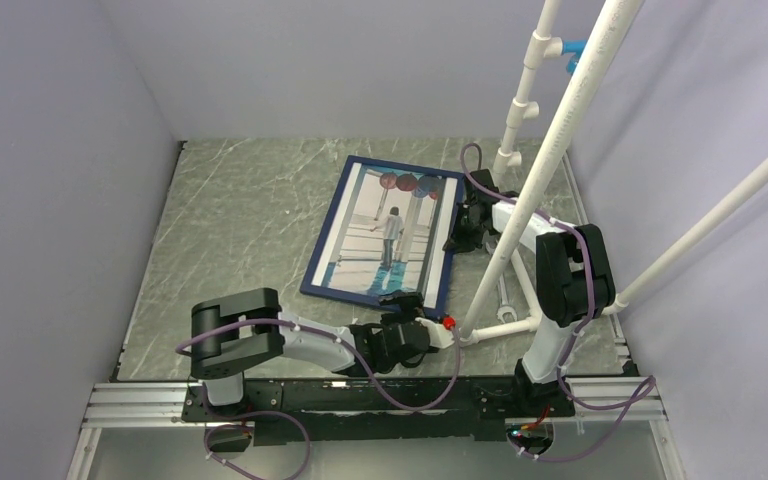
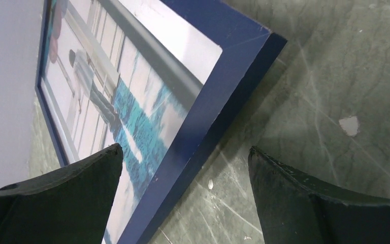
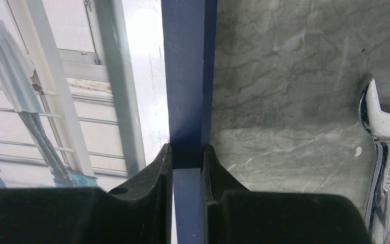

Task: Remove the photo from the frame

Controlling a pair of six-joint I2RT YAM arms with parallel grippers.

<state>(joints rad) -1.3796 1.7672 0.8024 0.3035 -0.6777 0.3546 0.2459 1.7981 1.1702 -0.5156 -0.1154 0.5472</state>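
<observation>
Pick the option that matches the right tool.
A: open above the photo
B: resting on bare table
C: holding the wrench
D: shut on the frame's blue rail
D: the right wrist view shows the right tool clamped on either side of the frame, with the wrench lying apart on the table.

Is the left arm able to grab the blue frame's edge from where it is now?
Probably yes. The left gripper has its jaws open, one on each side of the frame, near a corner, and nothing seems to block it. The right gripper pinches another edge.
</observation>
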